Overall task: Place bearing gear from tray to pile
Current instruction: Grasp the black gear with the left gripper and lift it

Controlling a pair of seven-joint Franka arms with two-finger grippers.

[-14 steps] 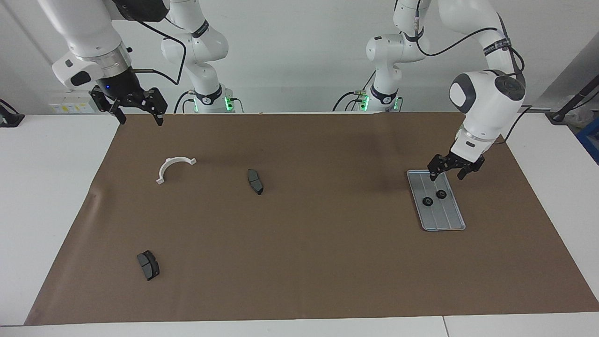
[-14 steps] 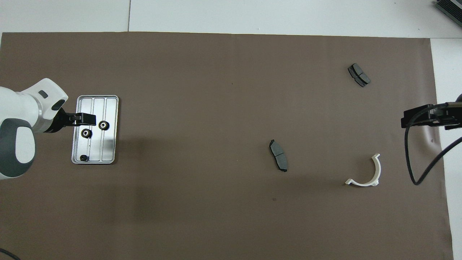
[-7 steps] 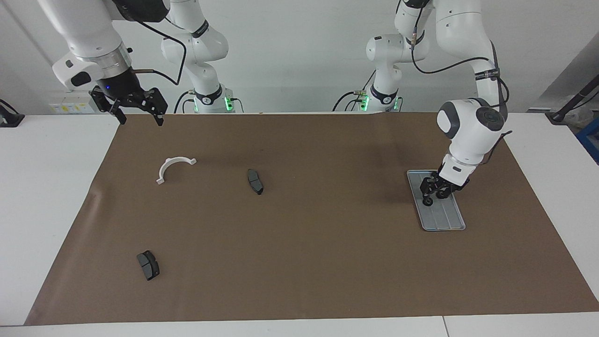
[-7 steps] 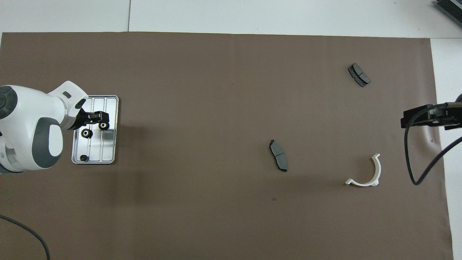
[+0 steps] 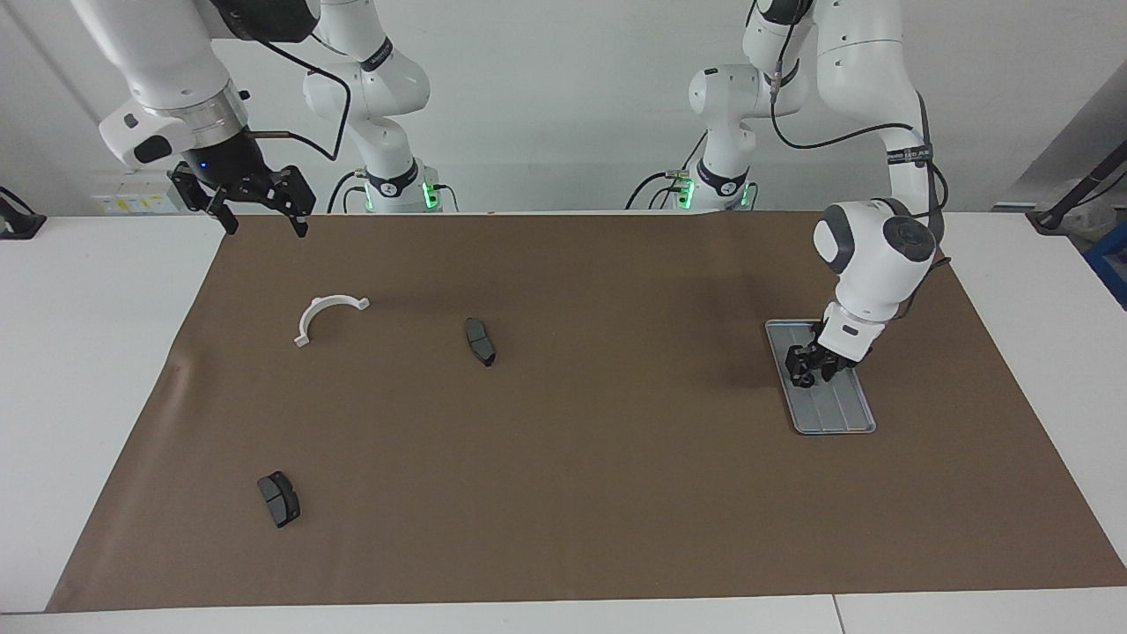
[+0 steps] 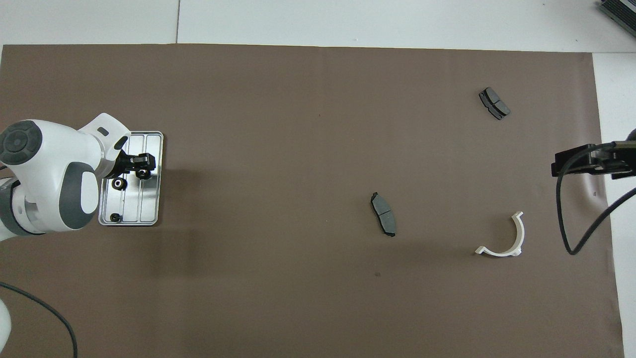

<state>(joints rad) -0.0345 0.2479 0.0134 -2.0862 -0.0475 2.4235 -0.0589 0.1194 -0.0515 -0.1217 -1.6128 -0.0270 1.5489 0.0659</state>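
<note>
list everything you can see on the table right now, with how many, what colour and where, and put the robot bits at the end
tray: one, silver-grey, on the mat at the left arm's end of the table.
bearing gears: three, black, in the tray; one sits at the tip of the left gripper, one beside it, a smaller one at the tray's corner nearest the robots.
brake pads: two, dark grey; one mid-table, one toward the right arm's end, farther from the robots.
curved bracket: one, white, toward the right arm's end, nearer to the robots than both pads.
mat: one, brown, covering most of the white table.
left gripper: down in the tray, around a gear.
right gripper: open, raised over the mat's edge at its own end, waiting.
</note>
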